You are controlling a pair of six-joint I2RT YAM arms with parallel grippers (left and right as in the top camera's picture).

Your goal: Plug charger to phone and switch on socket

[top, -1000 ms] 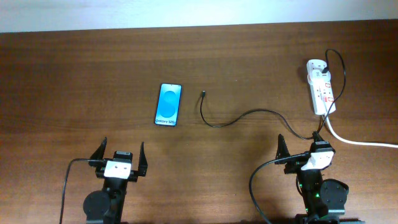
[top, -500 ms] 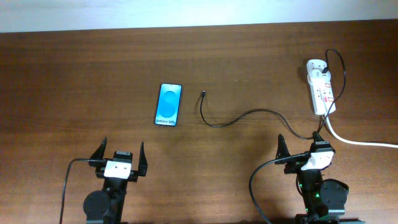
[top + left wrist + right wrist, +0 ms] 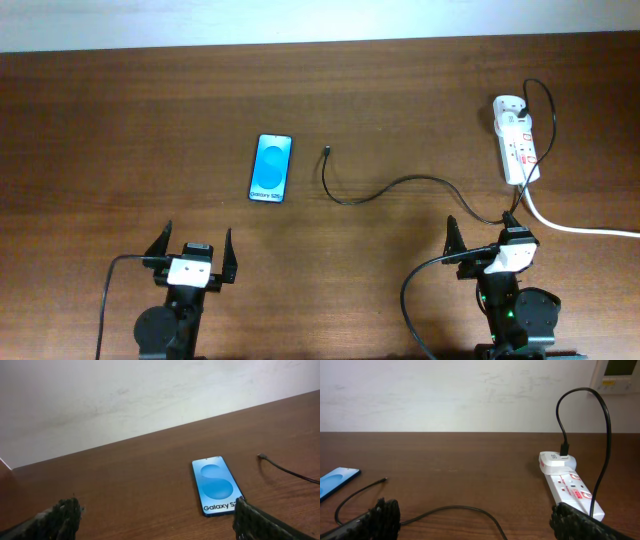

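The phone (image 3: 271, 168) lies flat with its blue screen up, left of centre; it also shows in the left wrist view (image 3: 216, 486) and at the left edge of the right wrist view (image 3: 335, 482). The charger cable (image 3: 400, 184) curves across the table, its free plug tip (image 3: 327, 152) a little right of the phone, apart from it. Its other end is plugged into the white socket strip (image 3: 514, 145) at the far right (image 3: 567, 482). My left gripper (image 3: 193, 250) is open and empty, near the front edge. My right gripper (image 3: 484, 236) is open and empty, the cable (image 3: 465, 510) lying on the table below and in front of its fingers.
A thick white cord (image 3: 580, 228) runs from the socket strip off the right edge. A pale wall (image 3: 470, 390) stands behind the table's far edge. Bare brown tabletop (image 3: 120, 130) lies left of the phone.
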